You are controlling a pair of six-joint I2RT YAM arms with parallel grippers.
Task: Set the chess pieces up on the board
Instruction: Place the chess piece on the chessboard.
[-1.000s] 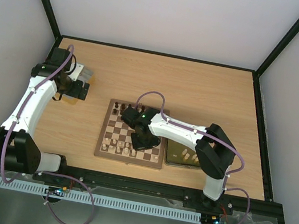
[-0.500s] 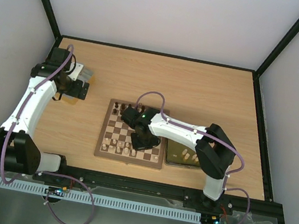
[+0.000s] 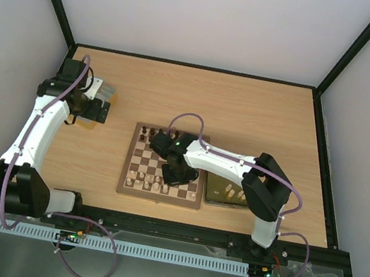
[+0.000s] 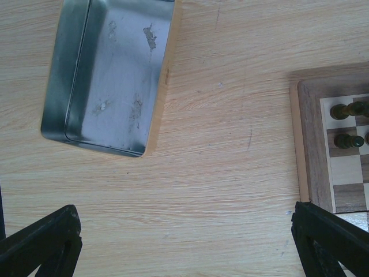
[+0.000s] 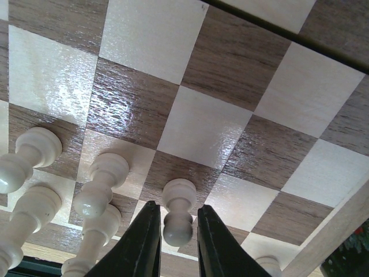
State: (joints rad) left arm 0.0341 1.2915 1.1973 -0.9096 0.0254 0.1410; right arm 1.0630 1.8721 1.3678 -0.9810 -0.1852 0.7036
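Progress: roughly midway, my read.

- Near rows of the board point(image 3: 160, 199): cream pieces point(image 3: 147, 184) stand along the left and middle. The right-hand end of those rows looks unfilled.
- Right end effector point(image 5: 178, 209) is low over the near rows. Fingers are only narrowly parted, one either side of a cream pawn point(image 5: 177, 228) whose base sits on a dark square. Can't tell if the pads actually press it or just flank it, so either a grip or a release.
- More cream figures point(image 5: 98, 184) stand just left of that pawn, close enough to knock.
- Gold tray point(image 3: 224, 203), touching the board's right edge, has several cream pieces point(image 3: 235, 192) left in it, so that feed isn't done.
- Far row: a few dark pieces point(image 3: 149, 132) at the left corner. The right arm covers the rest, count unknown.
- Left end effector point(image 4: 187, 242) hovers over bare desk point(image 4: 230, 190) between the silver tray point(image 4: 109, 75) and the board's far-left corner. Fingers are spread wide, nothing held or touched.
- Silver tray shows no pieces inside.

Left to do: empty the gold tray, fill the right side.
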